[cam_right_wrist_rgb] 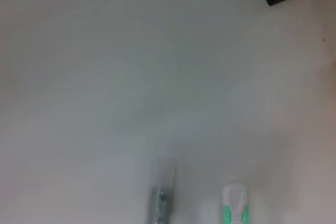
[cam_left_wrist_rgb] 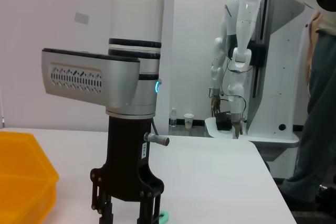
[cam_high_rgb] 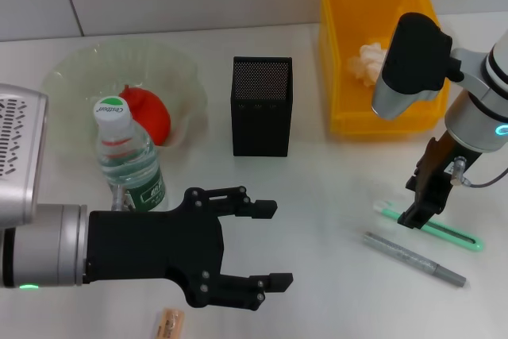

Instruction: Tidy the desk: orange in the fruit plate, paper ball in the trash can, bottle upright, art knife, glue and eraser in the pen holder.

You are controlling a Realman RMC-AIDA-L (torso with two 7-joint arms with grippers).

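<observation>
Orange [cam_high_rgb: 151, 115] in fruit plate [cam_high_rgb: 79, 69], paper ball [cam_high_rgb: 367, 63] in trash can [cam_high_rgb: 343, 5], bottle [cam_high_rgb: 128, 163] upright, eraser [cam_high_rgb: 169, 324] flat

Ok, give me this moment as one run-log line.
orange in fruit plate | paper ball in trash can | bottle upright | left gripper open, idle | right gripper over green knife

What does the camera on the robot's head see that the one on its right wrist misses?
Only the head view shows the orange in the fruit plate, the upright bottle, the paper ball in the trash can, the eraser, and both arms: the left gripper, jaws open, and the right gripper over the green knife. The right wrist view adds nothing of its own. Both show the knife, the grey glue stick and the pen holder.
</observation>
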